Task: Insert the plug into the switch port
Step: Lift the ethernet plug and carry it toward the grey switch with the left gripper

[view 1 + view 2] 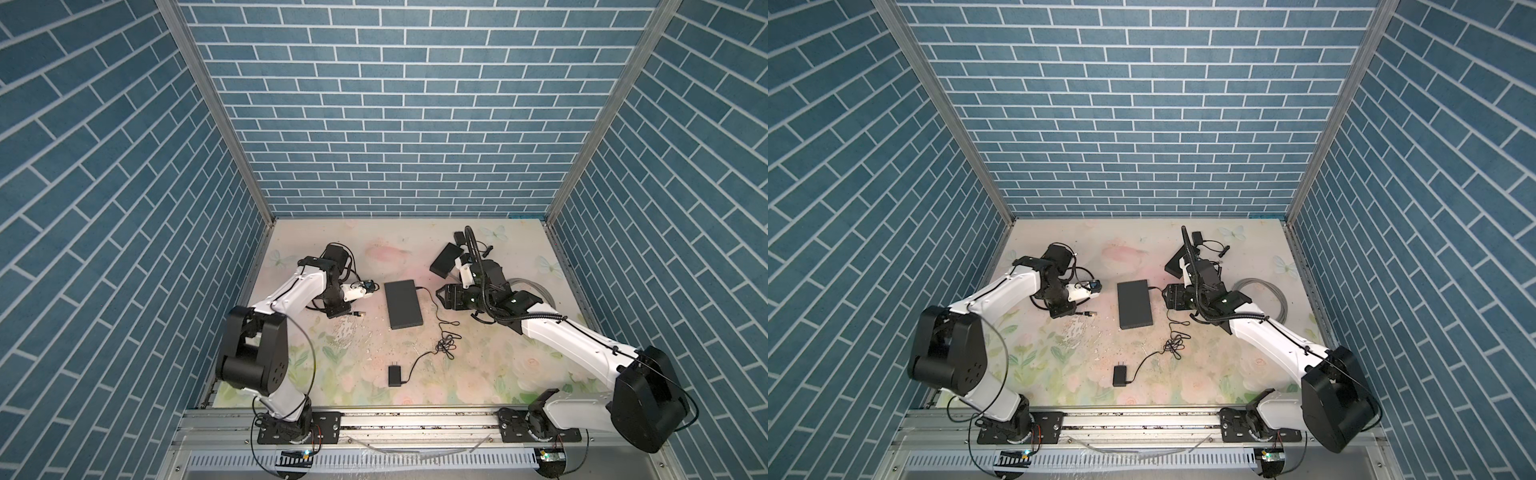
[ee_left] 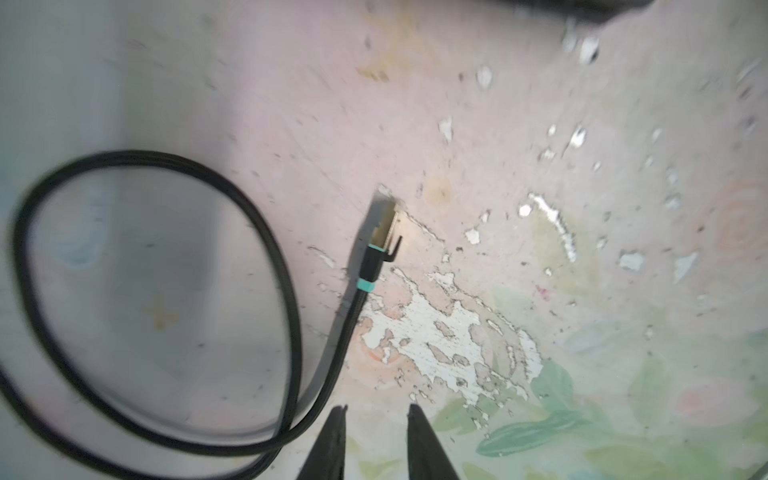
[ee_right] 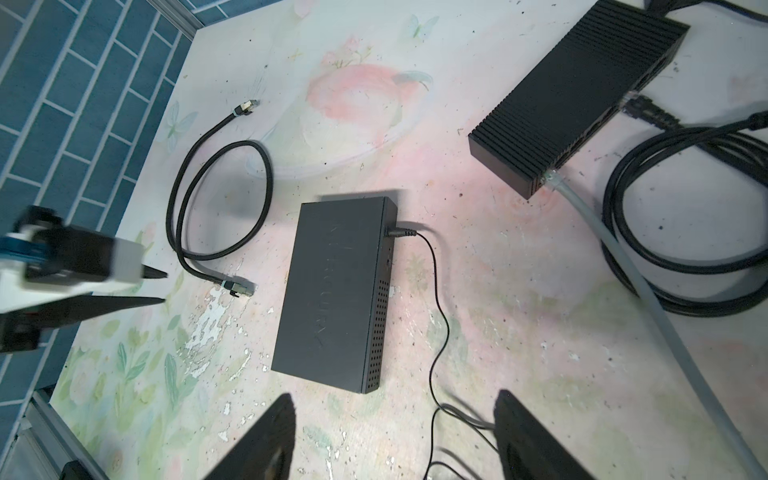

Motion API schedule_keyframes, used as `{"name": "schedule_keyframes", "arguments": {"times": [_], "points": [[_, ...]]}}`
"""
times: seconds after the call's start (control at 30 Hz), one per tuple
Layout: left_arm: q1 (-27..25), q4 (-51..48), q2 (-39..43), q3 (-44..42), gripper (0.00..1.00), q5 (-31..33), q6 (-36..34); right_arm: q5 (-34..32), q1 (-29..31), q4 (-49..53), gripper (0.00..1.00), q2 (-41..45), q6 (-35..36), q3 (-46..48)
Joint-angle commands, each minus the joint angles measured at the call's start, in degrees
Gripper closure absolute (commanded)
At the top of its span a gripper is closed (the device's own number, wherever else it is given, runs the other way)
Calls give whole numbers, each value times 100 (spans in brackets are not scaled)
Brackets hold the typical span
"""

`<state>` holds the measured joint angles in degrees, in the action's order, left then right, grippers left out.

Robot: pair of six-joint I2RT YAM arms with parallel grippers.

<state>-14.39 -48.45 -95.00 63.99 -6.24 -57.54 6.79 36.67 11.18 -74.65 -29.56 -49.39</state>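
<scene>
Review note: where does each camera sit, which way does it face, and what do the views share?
Both top views: high above the arm bases, looking down at the table and back wall; left arm and right arm show.
Left wrist: on the left arm, facing down at the plug; left pincer tips show, slightly open.
Right wrist: on the right arm, facing down at the switch; right pincer tips show, open.
Shared: the right wrist view also shows the plug and left pincer.
</scene>
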Motion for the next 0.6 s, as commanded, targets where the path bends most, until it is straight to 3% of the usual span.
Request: {"name": "schedule_keyframes", "arguments": {"times": [0.0,0.3,0.57], "points": [[-28,423,-249,-227,72,376,-539,-138,25,155,25,67,63,87],[-45,1049,-745,-205,74,414,-442,-125,58,209,26,-210,29,-178],[-55,311,49,150,72,101,-582,-112,238,279,26,-684,53,-670]]}}
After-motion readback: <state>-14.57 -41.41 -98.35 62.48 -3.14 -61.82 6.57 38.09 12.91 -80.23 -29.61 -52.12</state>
